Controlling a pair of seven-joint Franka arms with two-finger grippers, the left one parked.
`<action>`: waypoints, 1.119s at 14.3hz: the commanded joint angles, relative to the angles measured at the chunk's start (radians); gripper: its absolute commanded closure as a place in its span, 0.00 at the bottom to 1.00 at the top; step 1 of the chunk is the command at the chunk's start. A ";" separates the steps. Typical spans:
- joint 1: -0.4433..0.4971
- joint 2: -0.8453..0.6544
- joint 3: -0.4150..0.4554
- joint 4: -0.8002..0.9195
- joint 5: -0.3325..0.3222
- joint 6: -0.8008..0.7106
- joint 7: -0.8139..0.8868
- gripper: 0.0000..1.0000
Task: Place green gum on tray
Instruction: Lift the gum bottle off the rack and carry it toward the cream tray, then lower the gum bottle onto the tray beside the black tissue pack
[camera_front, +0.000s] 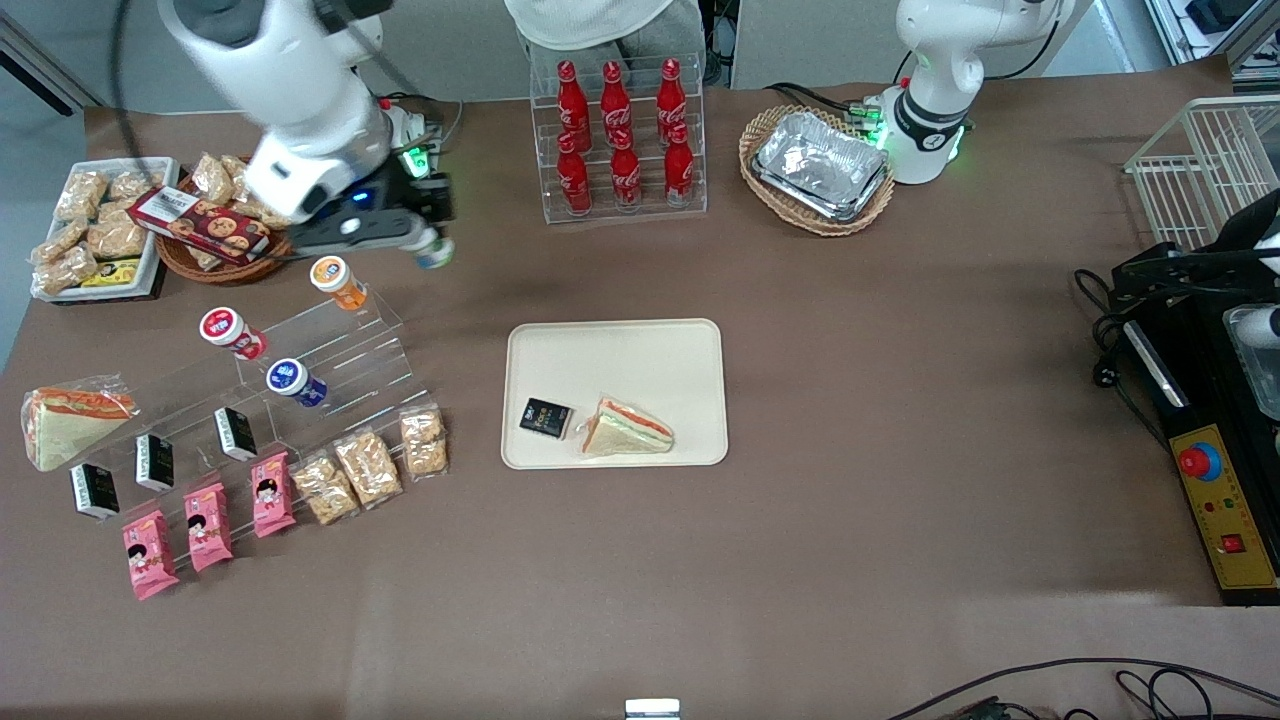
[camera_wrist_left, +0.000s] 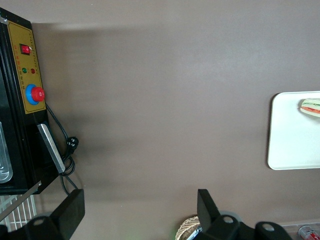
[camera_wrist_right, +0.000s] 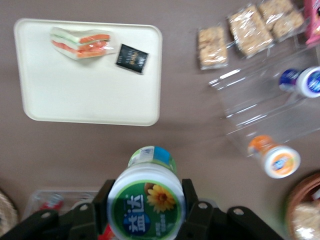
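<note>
My right gripper (camera_front: 432, 243) is shut on the green gum (camera_wrist_right: 146, 200), a small white bottle with a round green lid bearing a yellow flower mark. It holds the bottle (camera_front: 435, 251) in the air above the bare table, farther from the front camera than the acrylic step stand. The cream tray (camera_front: 620, 350) lies on the table nearer the camera and toward the parked arm's end from the gripper. It holds a wrapped sandwich (camera_front: 628, 429) and a small black packet (camera_front: 545, 417). The tray also shows in the right wrist view (camera_wrist_right: 90, 95).
A clear acrylic step stand (camera_front: 330, 350) carries orange-lidded (camera_front: 338, 281), red-lidded (camera_front: 232, 332) and blue-lidded (camera_front: 296, 382) bottles, with snack packs in front of it. A cola bottle rack (camera_front: 622, 135), a snack basket (camera_front: 215, 235) and a basket of foil trays (camera_front: 818, 168) stand farther from the camera.
</note>
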 joint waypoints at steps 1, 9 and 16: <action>-0.003 0.136 0.081 0.112 0.027 0.063 0.229 0.91; 0.121 0.425 0.094 -0.031 -0.261 0.511 0.560 0.90; 0.178 0.647 0.091 -0.033 -0.470 0.744 0.839 0.90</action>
